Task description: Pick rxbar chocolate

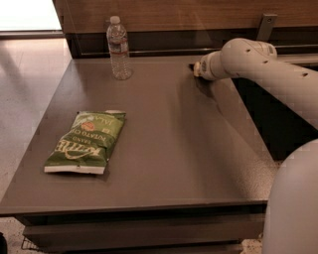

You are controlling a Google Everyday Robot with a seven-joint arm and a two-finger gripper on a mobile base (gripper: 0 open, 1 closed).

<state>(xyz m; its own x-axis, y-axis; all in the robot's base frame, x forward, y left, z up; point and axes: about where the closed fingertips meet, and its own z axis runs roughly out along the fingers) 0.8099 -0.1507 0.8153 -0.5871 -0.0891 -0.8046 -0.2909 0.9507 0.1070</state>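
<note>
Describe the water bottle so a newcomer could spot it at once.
On the dark grey table, look to the far edge below the wood wall. The water bottle stands upright there, left of the gripper at the arm's tip. It is clear with a white cap, unlike the flat green chip bag lying nearer the camera.

The table (169, 168) carries a green chip bag (85, 141) and an upright water bottle (118, 48). The gripper (194, 68) is at its far right.

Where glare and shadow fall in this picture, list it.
Camera view: top-left corner blown out white; soft sheen on the table, near right; dark shadow under the gripper, at the table's far right edge; bag shadowed along its near edge.
</note>
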